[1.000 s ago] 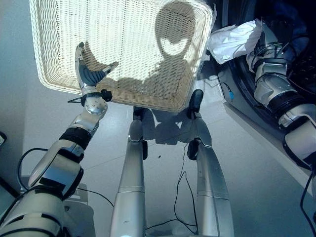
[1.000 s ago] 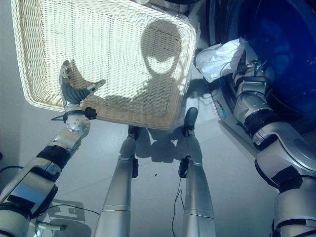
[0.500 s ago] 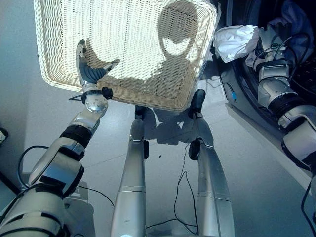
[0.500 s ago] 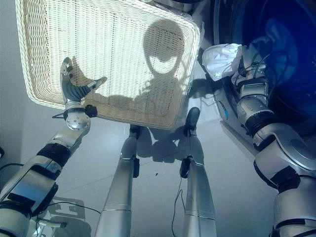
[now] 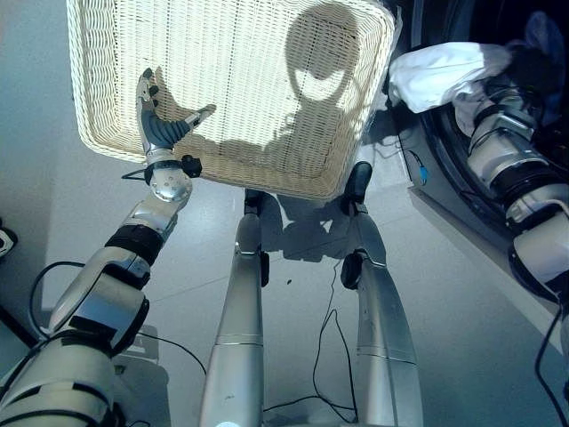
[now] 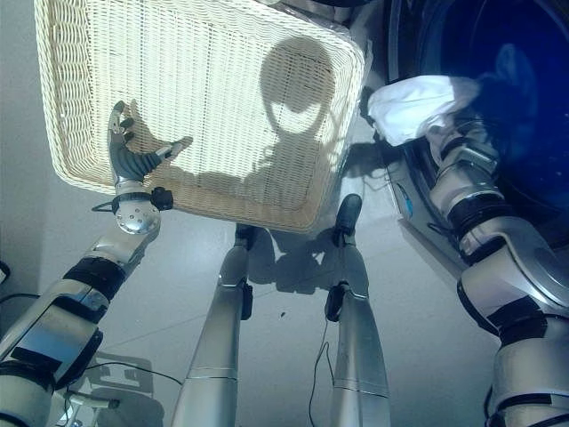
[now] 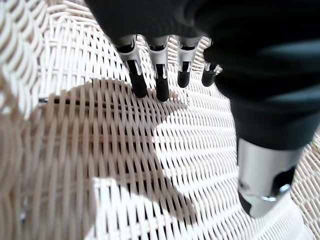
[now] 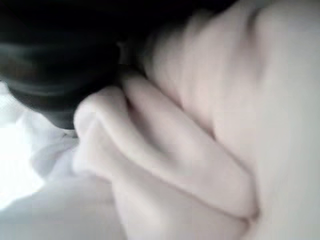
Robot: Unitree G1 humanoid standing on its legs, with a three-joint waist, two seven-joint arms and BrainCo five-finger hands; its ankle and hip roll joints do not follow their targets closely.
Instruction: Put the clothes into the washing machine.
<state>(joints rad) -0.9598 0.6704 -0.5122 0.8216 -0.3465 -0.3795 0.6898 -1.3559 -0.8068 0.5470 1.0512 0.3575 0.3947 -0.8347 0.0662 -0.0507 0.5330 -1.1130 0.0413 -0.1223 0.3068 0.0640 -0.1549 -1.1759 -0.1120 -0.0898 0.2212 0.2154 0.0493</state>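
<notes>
A bunched white cloth [image 5: 436,76] hangs in the air at the mouth of the washing machine drum [image 6: 507,80], at the upper right. My right hand [image 8: 55,65] is shut on it; in its wrist view the cloth [image 8: 200,125] folds tightly against the dark cover and hides the fingers. On the floor ahead stands a pale wicker basket [image 5: 222,173] with nothing on its woven bottom. Over the basket's near left corner my left hand [image 5: 160,129] is held open and holds nothing, its fingers [image 7: 157,75] straight above the weave.
The machine's dark round front rim [image 5: 444,178] runs down the right side, close to the basket's right wall. Grey floor lies left of the basket and in front of it.
My right hand has carried the white cloth to the right, deeper into the drum's mouth. The left hand has stayed over the basket's corner.
</notes>
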